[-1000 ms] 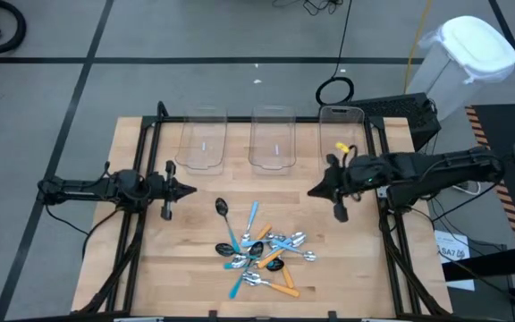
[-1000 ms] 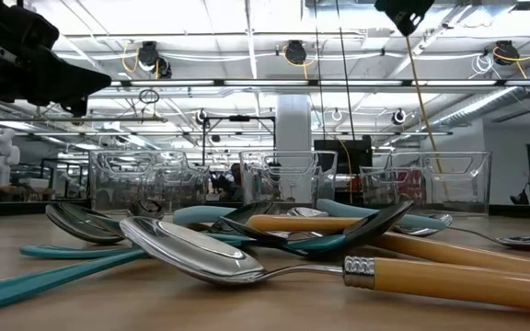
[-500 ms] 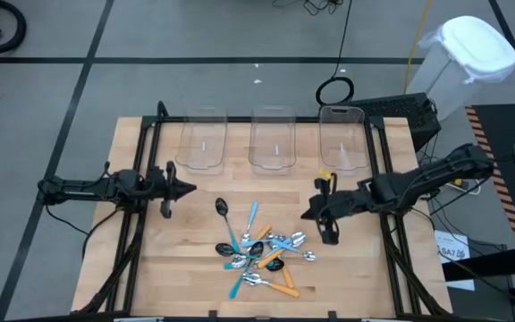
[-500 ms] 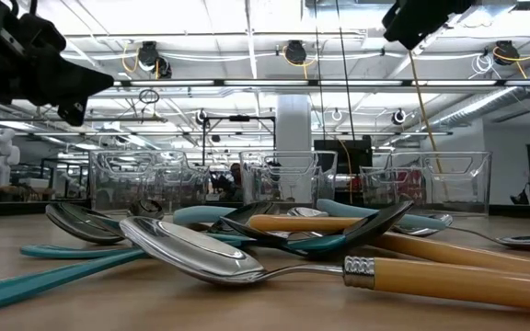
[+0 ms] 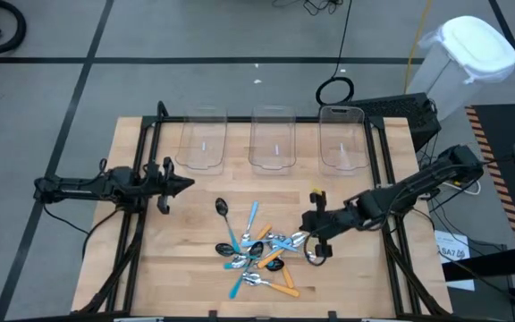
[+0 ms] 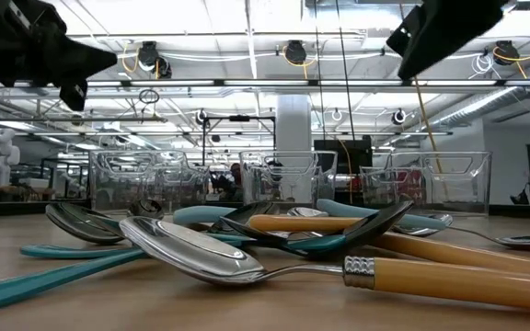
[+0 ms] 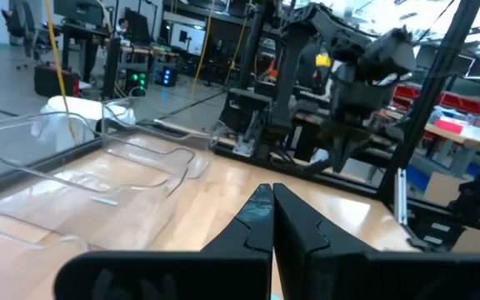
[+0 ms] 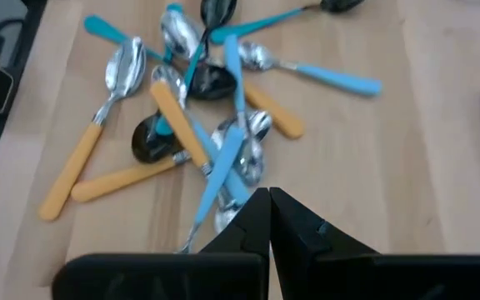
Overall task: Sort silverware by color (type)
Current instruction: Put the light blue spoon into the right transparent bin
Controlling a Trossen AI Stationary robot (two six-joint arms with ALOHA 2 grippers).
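While a second ago beside the bins, right end effector [image 5: 304, 220], pressed together, now at the silverware [image 5: 262, 251].

Spoon pile [image 6: 274, 241] on the table [image 6: 109, 303], clear bins [image 6: 145, 182] behind.

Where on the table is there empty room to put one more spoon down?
Bare wood lies between the left gripper and the spoon pile, and along the near left corner of the table. It is crowded at the pile, where the right gripper hovers, and along the far edge with the three clear bins.
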